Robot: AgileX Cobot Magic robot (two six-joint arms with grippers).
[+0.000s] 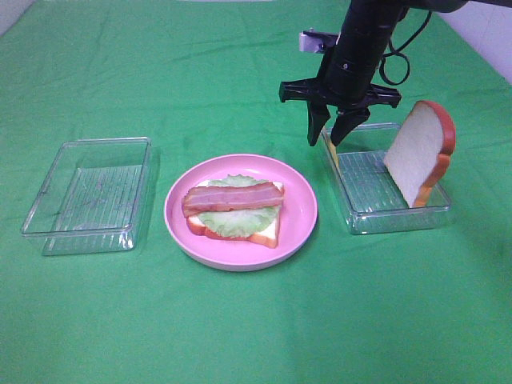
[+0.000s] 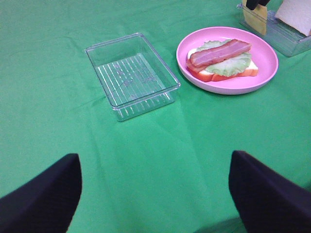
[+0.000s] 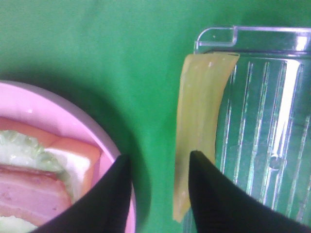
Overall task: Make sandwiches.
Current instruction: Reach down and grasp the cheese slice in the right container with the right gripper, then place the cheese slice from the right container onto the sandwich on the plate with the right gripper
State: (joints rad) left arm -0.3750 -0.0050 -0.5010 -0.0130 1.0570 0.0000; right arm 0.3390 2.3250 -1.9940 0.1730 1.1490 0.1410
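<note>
On the pink plate (image 1: 302, 210) lies a white bread slice (image 1: 269, 233) with orange-brown crust, topped by a pale-green lettuce leaf (image 1: 232, 221) and a reddish-brown bacon strip (image 1: 232, 197). A second bread slice (image 1: 418, 156) leans upright on the far-right wall of the right clear tray (image 1: 392, 220). A thin yellow cheese slice (image 1: 330, 152) stands against that tray's left wall. My right gripper (image 1: 330, 136) is open just above the cheese (image 3: 199, 136), one finger on each side of its edge, not closed on it. My left gripper (image 2: 155, 194) is open and empty, out of the high view.
An empty clear tray (image 1: 88, 192) sits left of the plate, also in the left wrist view (image 2: 131, 75). Everything rests on a green cloth (image 1: 256, 336). The cloth's pale edge shows at the far right corner.
</note>
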